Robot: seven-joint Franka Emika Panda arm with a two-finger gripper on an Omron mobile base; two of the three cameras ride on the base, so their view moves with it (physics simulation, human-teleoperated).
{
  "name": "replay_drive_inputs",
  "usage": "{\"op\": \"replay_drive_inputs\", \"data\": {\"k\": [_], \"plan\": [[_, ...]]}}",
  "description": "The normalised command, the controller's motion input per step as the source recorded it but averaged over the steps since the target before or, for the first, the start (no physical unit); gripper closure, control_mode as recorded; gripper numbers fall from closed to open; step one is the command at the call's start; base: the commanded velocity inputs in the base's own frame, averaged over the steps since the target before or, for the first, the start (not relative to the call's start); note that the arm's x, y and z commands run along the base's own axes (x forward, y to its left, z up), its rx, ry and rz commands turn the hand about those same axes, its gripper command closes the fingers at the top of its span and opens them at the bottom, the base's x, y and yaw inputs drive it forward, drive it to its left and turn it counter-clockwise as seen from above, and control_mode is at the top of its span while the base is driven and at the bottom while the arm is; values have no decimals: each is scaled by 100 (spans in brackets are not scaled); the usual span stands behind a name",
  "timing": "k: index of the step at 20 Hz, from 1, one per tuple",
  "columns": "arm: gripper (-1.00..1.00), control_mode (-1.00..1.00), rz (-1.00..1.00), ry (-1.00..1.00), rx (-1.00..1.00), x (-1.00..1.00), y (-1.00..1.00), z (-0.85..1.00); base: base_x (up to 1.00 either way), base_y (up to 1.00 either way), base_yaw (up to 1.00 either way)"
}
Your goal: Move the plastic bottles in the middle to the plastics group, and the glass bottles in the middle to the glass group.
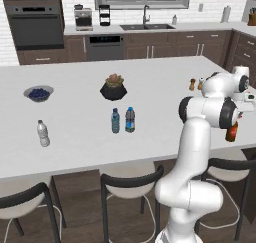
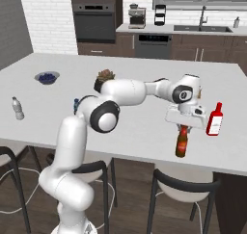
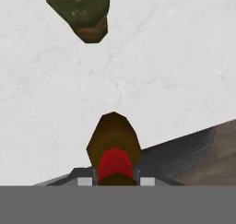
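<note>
Brown bottle [image 2: 181,144], red-necked, hangs upright clamped in the hand [image 2: 184,127] beside the tall red bottle [image 2: 214,119].

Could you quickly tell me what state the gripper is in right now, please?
Gripper: closed on the small brown bottle by its red neck, beside the tall red bottle.

A white robot arm [image 1: 200,137] rises at the lower right of a white kitchen island surface [image 1: 75,152]. Two blue-capped water bottles [image 1: 123,120] stand side by side at mid-surface, just in front of a potted plant in a dark pot [image 1: 113,87]. A white-capped clear bottle [image 1: 43,133] stands well apart to the left, near a bowl of blueberries [image 1: 38,93]. A dark brown bottle [image 1: 231,132] shows partly behind the arm's joint.
</note>
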Motion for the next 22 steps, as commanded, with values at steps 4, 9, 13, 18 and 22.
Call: {"op": "replay_drive_inputs", "data": {"k": [4, 9, 13, 18, 22], "plan": [[100, -100, -14, 0, 0, 3, -47, 0, 0, 0, 0], [100, -100, -6, -4, -1, 8, -19, -12, 0, 0, 0], [100, -100, -4, -12, -10, 0, 0, -3, 0, 0, 0], [100, -100, -4, -3, -14, 0, 0, -1, 0, 0, 0], [100, -100, -3, 0, -14, 0, 0, -20, 0, 0, 0]]}}
